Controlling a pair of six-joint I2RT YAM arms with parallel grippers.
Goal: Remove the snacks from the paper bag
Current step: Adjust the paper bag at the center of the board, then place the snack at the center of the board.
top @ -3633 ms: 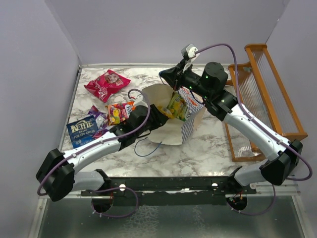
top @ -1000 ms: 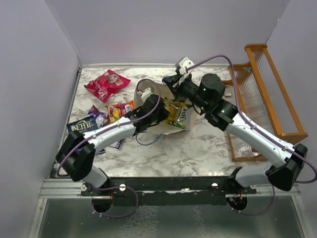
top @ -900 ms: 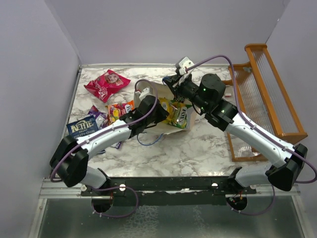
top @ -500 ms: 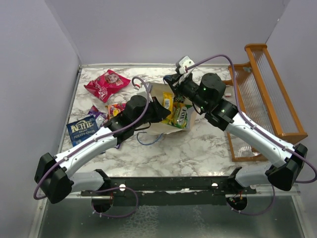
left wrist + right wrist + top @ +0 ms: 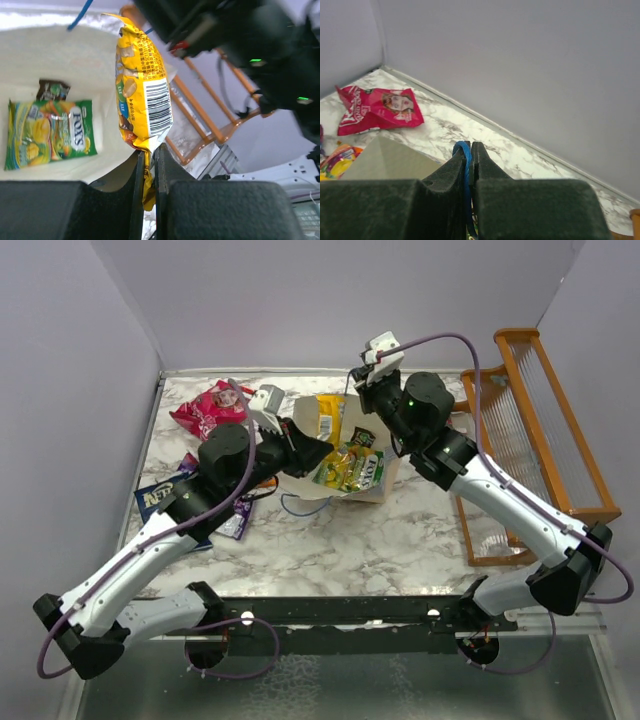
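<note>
Up over the mouth of the paper bag [image 5: 55,60], the left gripper [image 5: 148,150] has just lifted clear, pinched tight on a yellow packet [image 5: 142,95], while the right gripper [image 5: 471,150] clamps the blue handle [image 5: 465,175], so another snack is out and green packets [image 5: 50,132] remain inside.

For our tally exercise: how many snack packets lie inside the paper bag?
2: a green Fox's packet and a small dark packet beside it; more may be hidden.
</note>
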